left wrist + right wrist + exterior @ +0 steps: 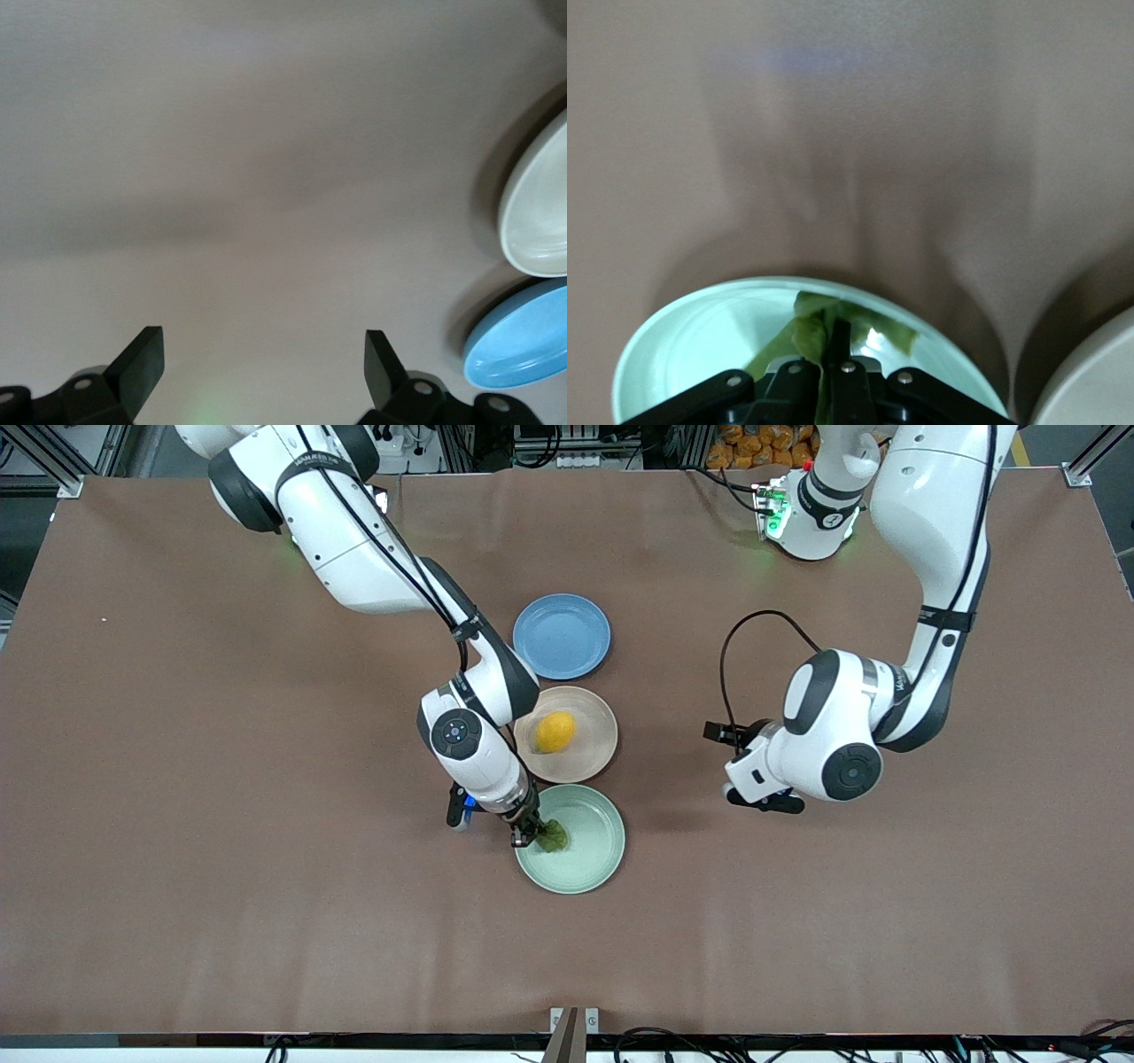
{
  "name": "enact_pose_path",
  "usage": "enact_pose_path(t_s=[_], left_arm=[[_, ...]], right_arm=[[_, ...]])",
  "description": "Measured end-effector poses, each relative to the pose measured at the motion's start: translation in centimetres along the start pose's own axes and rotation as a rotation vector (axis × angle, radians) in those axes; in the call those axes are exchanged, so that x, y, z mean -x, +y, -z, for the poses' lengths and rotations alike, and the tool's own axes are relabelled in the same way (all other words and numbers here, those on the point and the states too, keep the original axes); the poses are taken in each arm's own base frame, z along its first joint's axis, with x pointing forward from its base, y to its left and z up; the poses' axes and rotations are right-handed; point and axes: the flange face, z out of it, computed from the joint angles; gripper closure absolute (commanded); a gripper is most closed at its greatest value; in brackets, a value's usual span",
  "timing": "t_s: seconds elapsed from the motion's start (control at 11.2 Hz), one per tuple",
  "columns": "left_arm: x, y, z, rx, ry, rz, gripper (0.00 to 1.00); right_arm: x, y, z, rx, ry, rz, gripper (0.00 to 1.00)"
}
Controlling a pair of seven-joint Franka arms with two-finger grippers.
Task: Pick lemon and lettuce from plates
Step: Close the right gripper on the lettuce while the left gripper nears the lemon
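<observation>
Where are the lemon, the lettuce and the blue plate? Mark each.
lemon [555, 732], front view, middle of its skin.
lettuce [555, 836], front view, leaf beside the fingers.
blue plate [562, 636], front view, bare centre.

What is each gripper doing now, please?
Left gripper: open, empty, waiting over bare table.
Right gripper: shut on the lettuce in the green plate.

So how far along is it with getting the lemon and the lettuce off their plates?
Nothing is off a plate yet. In hand: the right gripper is shut on the lettuce, down in the mint green plate. Left to do: lift that leaf clear, then take the lemon, which sits untouched on the beige-pink plate. The left gripper waits open over bare table toward the left arm's end.
</observation>
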Motion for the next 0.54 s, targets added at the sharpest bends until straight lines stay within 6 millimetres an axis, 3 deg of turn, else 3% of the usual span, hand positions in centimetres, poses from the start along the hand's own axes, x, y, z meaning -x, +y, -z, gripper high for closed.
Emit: enact_pose_path(t_s=[0.36,0.54], left_arm=[[0.5,4.3,-0.8,0.033,0.007,0.06,0.0],[0.9,6.9,-1.4,0.04,0.018,0.09,0.0]], right_arm=[[0.0,-1.4,3.0,0.056,0.029,0.038,1.0],[-1.0,-2.9,6.2,0.094,0.036,0.064,1.0]])
